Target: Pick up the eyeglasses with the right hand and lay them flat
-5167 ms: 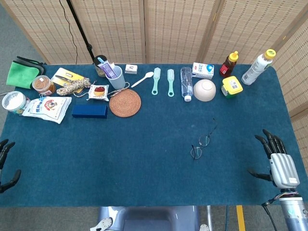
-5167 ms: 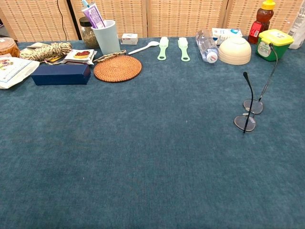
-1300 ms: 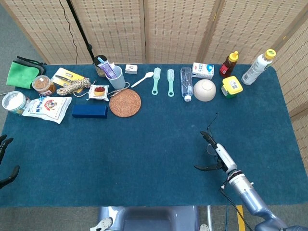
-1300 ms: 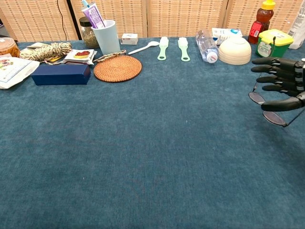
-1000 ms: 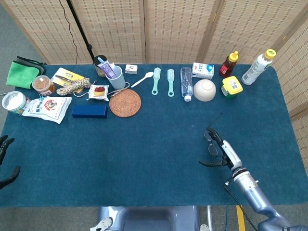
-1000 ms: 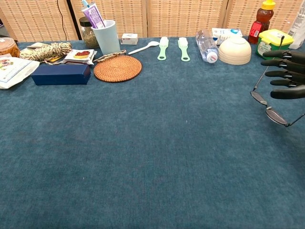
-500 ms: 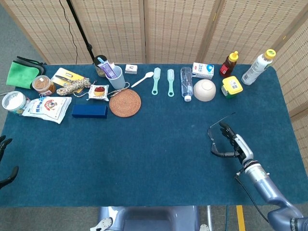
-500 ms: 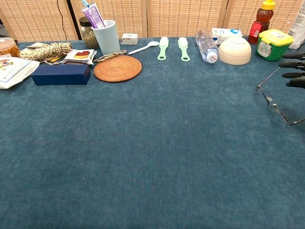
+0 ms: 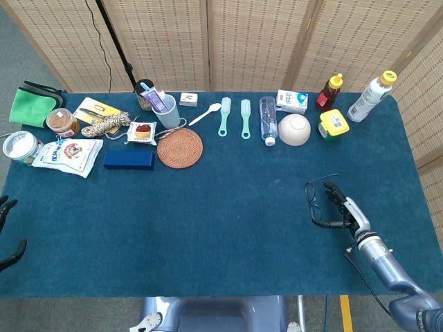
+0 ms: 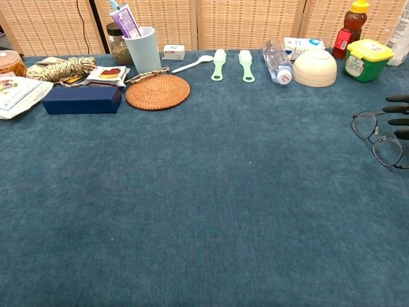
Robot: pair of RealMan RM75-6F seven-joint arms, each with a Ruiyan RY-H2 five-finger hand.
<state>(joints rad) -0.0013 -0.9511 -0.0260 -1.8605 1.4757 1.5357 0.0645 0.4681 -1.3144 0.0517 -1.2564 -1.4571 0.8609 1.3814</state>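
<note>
Near the right side of the blue counter [image 9: 208, 221], the right hand [image 9: 340, 206] is open by the eyeglasses [image 9: 315, 200]. Its dark fingers [image 10: 397, 117] are beside the frame on the far right. From the chest view, the eyeglasses [image 10: 378, 137] face the camera, with both round lenses showing. They are low over the counter, but I cannot tell if they touch it. One thin side arm of the glasses sticks out toward the right.

Way over on the other side, the left hand [image 9: 8, 235] sits at the counter's edge. Its fingers are apart and it holds nothing.

Along the back of the counter sit a white bowl [image 10: 315, 66], a clear bottle lying down [image 10: 277, 60] and a round woven mat [image 10: 157, 91]. The glasses are well apart from all of these.
</note>
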